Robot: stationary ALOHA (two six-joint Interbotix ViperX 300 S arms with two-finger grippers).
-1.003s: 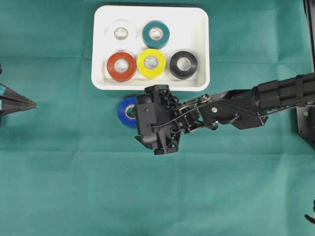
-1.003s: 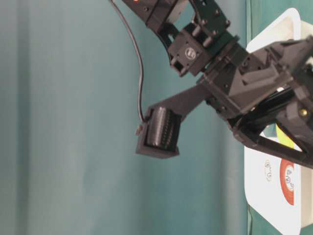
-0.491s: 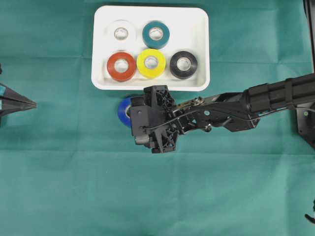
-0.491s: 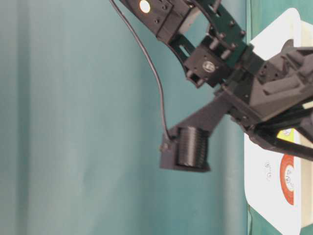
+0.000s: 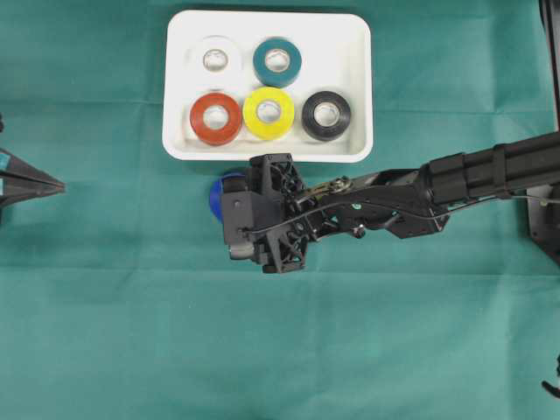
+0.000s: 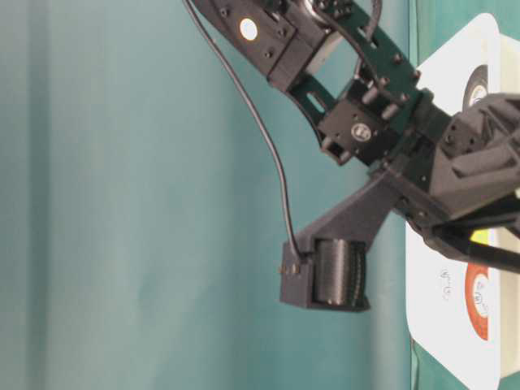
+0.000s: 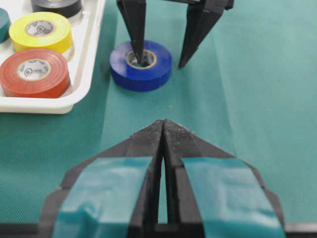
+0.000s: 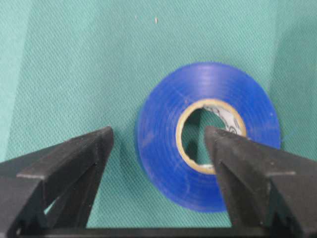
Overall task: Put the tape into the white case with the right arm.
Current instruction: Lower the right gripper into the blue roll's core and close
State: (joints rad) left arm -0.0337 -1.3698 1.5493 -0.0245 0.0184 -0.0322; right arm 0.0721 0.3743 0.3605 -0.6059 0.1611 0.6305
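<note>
right arm (image 5: 455, 179) low, pincer (image 7: 163, 59) straddling blue tape (image 7: 141, 65) wall, unclosed.

Desk (image 5: 131, 332) covered edge to edge with teal-green cloth, lightly creased. Directly on the cloth: white case (image 5: 355, 87) near the far edge, rim raised, corners rounded. Also directly on the cloth: blue tape roll (image 7: 141, 65), lying flat, core opening upward, just beside the near long wall of the case, not touching it. No contact visible between roll and case rim.
</note>
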